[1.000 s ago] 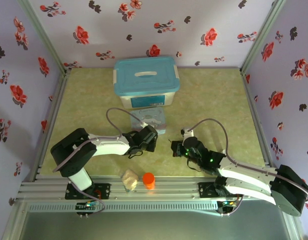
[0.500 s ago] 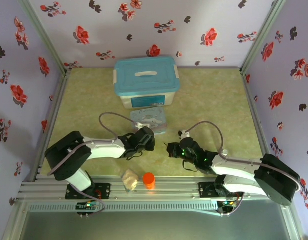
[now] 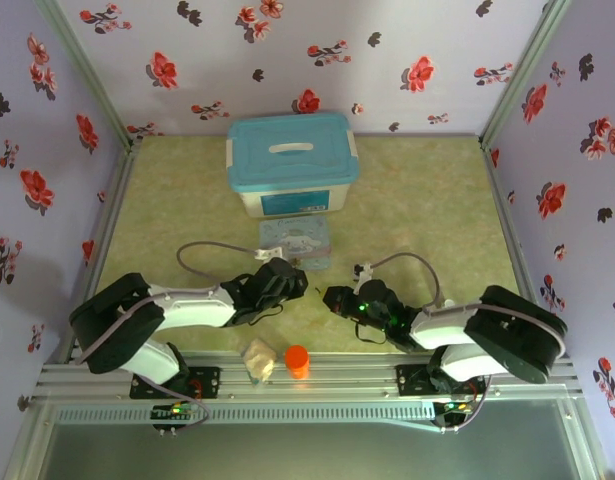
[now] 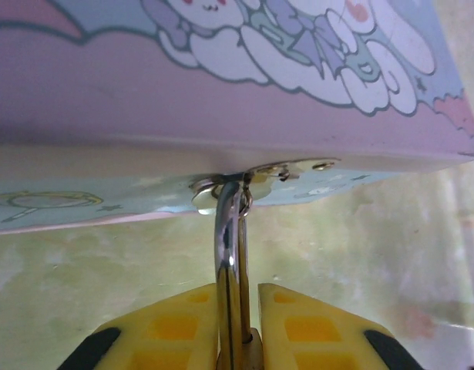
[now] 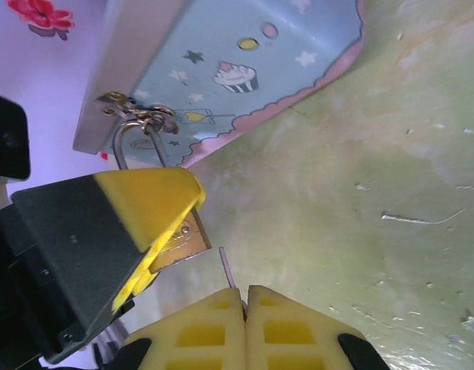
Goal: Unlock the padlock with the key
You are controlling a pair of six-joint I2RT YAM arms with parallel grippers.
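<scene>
The padlock (image 5: 184, 237) hangs by its shackle from the latch of the cartoon-printed tin (image 5: 221, 69). My left end effector (image 4: 238, 312) is clamped on the padlock's brass body. The key (image 5: 226, 268) sticks out of my right end effector (image 5: 245, 297), pinched tight, its tip just beside the padlock. The tin lies on the green worktop (image 5: 391, 177), near a blue-lidded box (image 3: 290, 165).

I hold the brass padlock (image 5: 183, 240) in my left jaws, its shackle (image 5: 119, 146) through the latch (image 5: 132, 110) of the tin (image 5: 244, 69); the thin key (image 5: 227, 271) in my right jaws is just beside it.
</scene>
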